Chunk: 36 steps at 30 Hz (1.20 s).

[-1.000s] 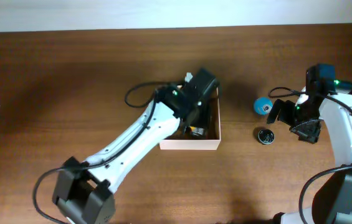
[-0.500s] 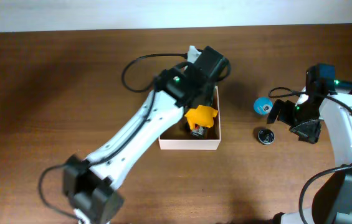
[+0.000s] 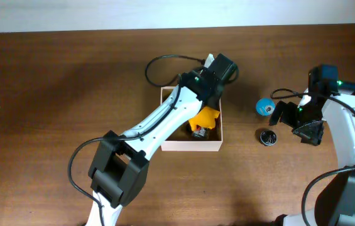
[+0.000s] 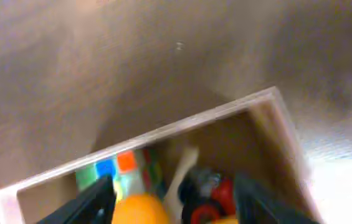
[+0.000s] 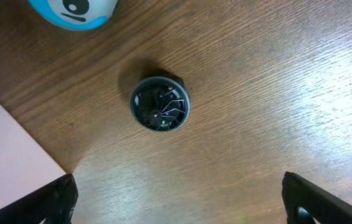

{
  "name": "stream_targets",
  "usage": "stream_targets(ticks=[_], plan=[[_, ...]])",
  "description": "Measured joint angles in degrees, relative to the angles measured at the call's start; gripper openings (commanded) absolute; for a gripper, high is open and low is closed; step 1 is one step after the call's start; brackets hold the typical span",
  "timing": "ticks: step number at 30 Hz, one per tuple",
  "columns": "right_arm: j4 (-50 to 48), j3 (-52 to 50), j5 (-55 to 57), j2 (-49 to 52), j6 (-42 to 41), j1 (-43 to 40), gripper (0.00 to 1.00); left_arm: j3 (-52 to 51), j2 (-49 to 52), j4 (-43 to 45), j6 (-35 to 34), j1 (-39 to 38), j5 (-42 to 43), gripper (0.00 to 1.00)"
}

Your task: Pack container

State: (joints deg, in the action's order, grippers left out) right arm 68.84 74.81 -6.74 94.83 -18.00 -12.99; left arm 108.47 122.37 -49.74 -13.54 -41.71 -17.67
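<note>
The left pincer (image 4: 172, 200) hangs over the far right corner of the box (image 3: 190, 145), its fingers (image 4: 88, 202) part open with nothing between them. Straight below it, inside the box, lie a yellow toy (image 3: 203, 117), a cube (image 4: 116, 169) with green, blue and orange squares, and a red and black toy (image 4: 216, 194), all crowded together on the tan floor. The left wrist view is blurred, so finer detail of these cannot be made out. The box stands near the middle of the tabletop (image 3: 51, 94), open side up, white walls outward.

The right pincer (image 5: 179, 186) is well to the right of the box, gaping wide and empty, held above the bare wood. A black disc (image 5: 160, 104) lies flat on the tabletop just ahead of it, clear of both fingers. A blue ball (image 3: 265, 106) sits near the disc, beyond it and likewise right of the box, apart from disc and box alike.
</note>
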Motion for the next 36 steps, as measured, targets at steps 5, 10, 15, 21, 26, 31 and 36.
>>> stream_targets(ticks=[5, 10, 15, 21, 26, 31, 36], plan=[[0.1, 0.0, 0.0, 0.0, 0.0, 0.0, 0.99, 0.0, 0.0, -10.4, -0.2, 0.1, 1.9, 0.59], [-0.1, 0.0, 0.0, 0.0, 0.0, 0.0, 0.99, 0.2, 0.0, -18.0, -2.2, 0.1, 3.5, 0.57], [-0.1, 0.0, 0.0, 0.0, 0.0, 0.0, 0.99, 0.5, -0.3, -22.0, -4.1, 0.3, 5.2, 0.58], [-0.5, 0.0, 0.0, 0.0, 0.0, 0.0, 0.99, 0.5, -6.1, -23.8, -5.4, 0.3, 8.3, 0.59], [-0.5, 0.0, 0.0, 0.0, 0.0, 0.0, 0.99, 1.0, -12.4, -23.7, -6.0, 0.3, 9.4, 0.59], [-0.5, 0.0, 0.0, 0.0, 0.0, 0.0, 0.99, 1.2, -13.7, -23.5, -6.0, 0.3, 9.9, 0.59], [-0.5, 0.0, 0.0, 0.0, 0.0, 0.0, 0.99, 1.2, -13.6, -23.5, -6.0, 0.3, 10.1, 0.59]])
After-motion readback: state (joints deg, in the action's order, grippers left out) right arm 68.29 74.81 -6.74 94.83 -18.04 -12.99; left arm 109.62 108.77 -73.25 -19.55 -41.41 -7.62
